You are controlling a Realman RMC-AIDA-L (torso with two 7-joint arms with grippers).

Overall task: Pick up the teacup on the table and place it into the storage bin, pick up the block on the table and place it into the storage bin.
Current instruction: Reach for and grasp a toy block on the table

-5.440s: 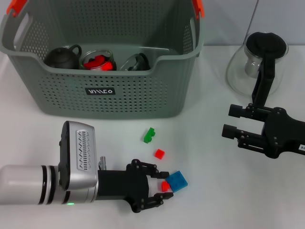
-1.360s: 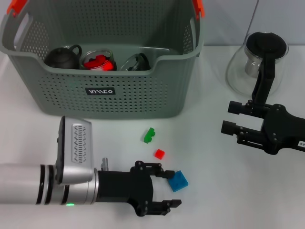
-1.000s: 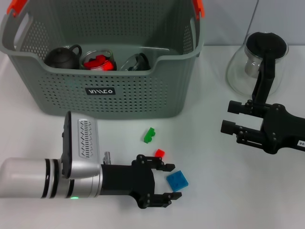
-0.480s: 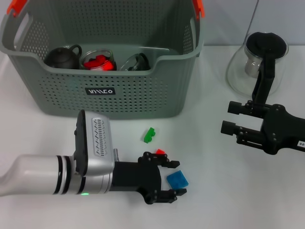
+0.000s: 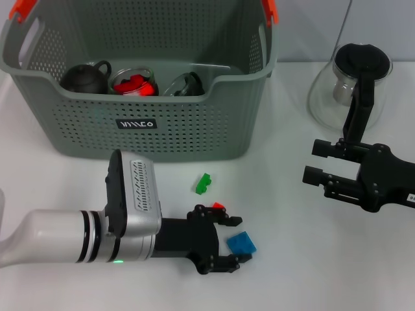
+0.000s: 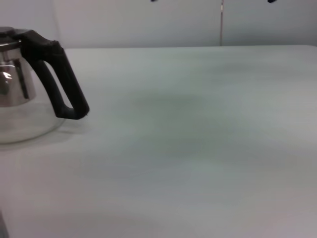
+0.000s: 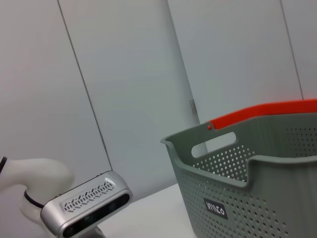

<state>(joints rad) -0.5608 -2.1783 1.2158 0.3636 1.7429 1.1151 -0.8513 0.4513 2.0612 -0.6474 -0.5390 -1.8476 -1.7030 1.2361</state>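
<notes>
Blocks lie loose on the desk (image 5: 285, 259) before the storage bin (image 5: 139, 97) — the left gripper (image 5: 228, 241) reaches low with fingers apart around the blue block (image 5: 242, 243), apparently to pinch it, while the right gripper (image 5: 316, 165) hangs idle, fingers spread, well apart.

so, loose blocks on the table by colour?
green block: 1
red block: 1
blue block: 1
total: 3
</notes>
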